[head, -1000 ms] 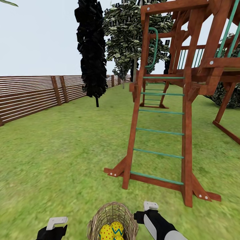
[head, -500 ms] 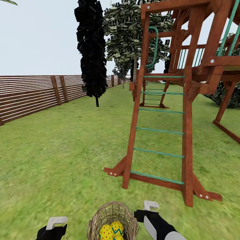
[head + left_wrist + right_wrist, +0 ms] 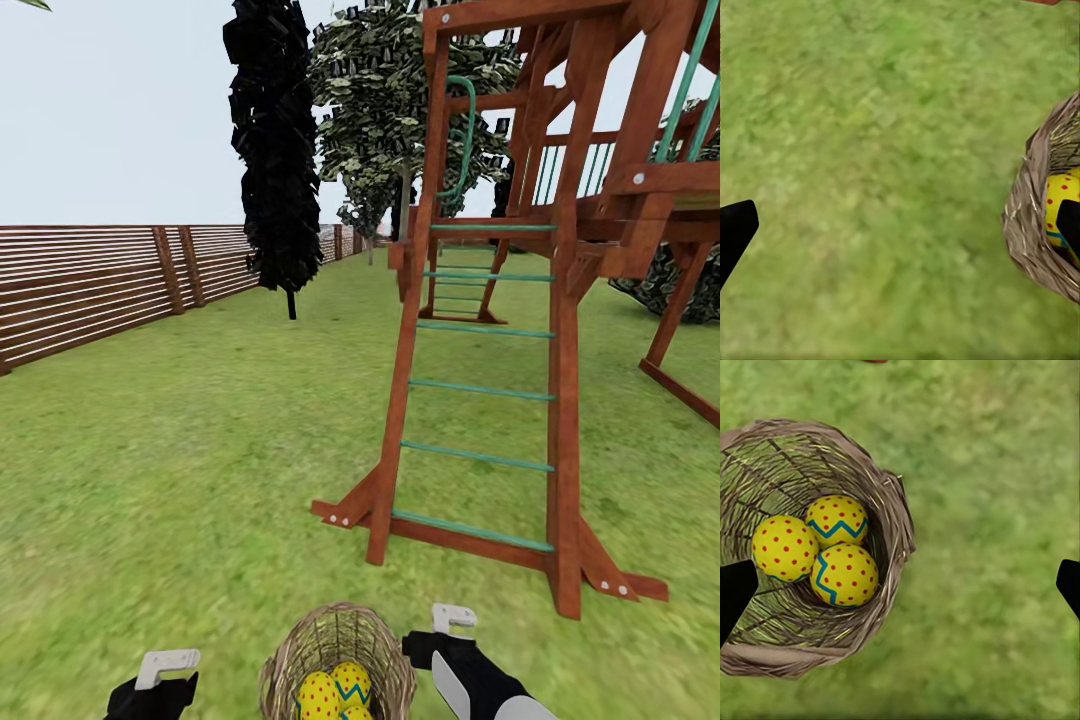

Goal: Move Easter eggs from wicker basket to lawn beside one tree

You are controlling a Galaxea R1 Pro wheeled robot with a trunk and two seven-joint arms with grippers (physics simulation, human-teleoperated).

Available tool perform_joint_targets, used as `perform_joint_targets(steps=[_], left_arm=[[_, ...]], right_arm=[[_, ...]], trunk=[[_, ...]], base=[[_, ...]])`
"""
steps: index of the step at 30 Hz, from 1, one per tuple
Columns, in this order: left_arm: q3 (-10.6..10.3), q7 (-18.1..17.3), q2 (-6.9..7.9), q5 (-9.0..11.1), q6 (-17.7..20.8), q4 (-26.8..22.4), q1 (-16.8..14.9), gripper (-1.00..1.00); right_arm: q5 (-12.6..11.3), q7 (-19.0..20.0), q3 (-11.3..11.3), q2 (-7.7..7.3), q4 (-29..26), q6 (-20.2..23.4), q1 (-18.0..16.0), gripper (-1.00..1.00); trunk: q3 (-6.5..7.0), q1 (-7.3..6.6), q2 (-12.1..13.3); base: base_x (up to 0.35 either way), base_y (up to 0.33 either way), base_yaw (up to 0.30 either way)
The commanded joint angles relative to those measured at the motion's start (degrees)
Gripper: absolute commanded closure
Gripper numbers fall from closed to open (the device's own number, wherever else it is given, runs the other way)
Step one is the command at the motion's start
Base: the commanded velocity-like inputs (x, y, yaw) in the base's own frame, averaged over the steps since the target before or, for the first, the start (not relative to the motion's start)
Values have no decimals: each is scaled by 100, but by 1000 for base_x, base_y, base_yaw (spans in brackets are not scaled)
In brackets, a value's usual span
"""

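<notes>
The wicker basket [image 3: 338, 655] sits on the lawn [image 3: 180, 470] right in front of me, between my 2 arms, and the right wrist camera looks straight down into it [image 3: 810, 547]. All 3 Easter eggs [image 3: 821, 549] lie together at its bottom, touching one another: yellow shells with red dots and blue zigzag bands. In the left wrist camera I catch the basket's woven wall [image 3: 1031, 225] with a slice of 1 egg [image 3: 1061, 196] behind it.

The biggest thing ahead is a wooden play structure [image 3: 560, 250] with a ladder of green rungs [image 3: 478, 390], its feet planted in the grass just beyond the basket. A brown slat fence [image 3: 90, 285] runs along my left side. An all-black tree [image 3: 275, 150] stands near the fence, and further back a tree [image 3: 385, 110] with whitish-green speckled foliage rises partly behind the play structure; its pale trunk [image 3: 404, 205] shows just left of the posts.

My left gripper [image 3: 168, 662] hangs over bare grass beside the basket, fingers spread wide and holding nothing. My right gripper [image 3: 452, 617] hovers just beside the basket's rim, likewise spread and empty.
</notes>
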Motion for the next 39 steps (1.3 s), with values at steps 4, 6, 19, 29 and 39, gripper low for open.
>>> perform_joint_targets(steps=[4,6,19,29,39], left_arm=[[47,5,1,-1,33,-11,-2,-100],[71,4,1,-3,33,-11,-2,-100],[101,2,1,-10,33,-11,-2,-100],[101,-2,1,-11,-43,57,-5,-100],[103,-2,1,-8,-147,202,-10,-100]], right_arm=[[-59,-24,4,2,-11,27,-1,-100],[-59,-24,4,2,-11,28,-1,-100],[-59,-23,4,2,-10,28,0,-100],[-59,-23,4,2,-8,28,-1,-100],[-59,-23,4,2,-3,22,-1,-100]], trunk=[[-80,89,-167],[-116,133,-247],[-349,419,-769],[-529,638,-1170],[-708,858,-1571]], base=[[0,0,0],[0,0,0],[0,0,0],[0,0,0],[0,0,0]])
